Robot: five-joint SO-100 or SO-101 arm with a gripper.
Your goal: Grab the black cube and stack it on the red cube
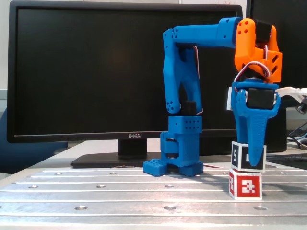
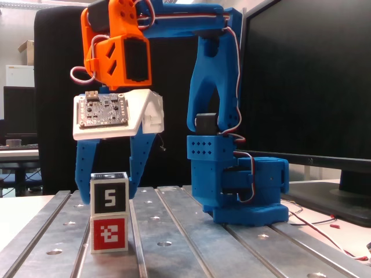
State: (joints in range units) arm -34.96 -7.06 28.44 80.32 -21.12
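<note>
The black cube point(image 2: 109, 196) sits right on top of the red cube point(image 2: 109, 233), and both stand on the metal table point(image 2: 191, 243). In one fixed view the black cube looks a little off to one side of the red one, not perfectly lined up, but most of its bottom rests on the red top. The gripper point(image 2: 106, 184) points straight down from 12 o'clock, so the black cube is at the very bottom, between the two blue fingers point(image 2: 86, 169). In a fixed view one finger hangs at 9 o'clock from the black cube and the other at 3 o'clock, tight against the cube on each side, so I judge the fingers are closed on it and squeezing it. The next move likely depends on this: the fingers have to open before the arm goes straight up toward 12 o'clock so the fingers do not bump the cube off. In the other fixed view one blue finger point(image 1: 253, 139) covers the middle of the black cube point(image 1: 237, 155), so the mark on that face is cut in half. The fingertips are partly hidden behind the cube, so I cannot tell for sure if a tip touches its back.
</note>
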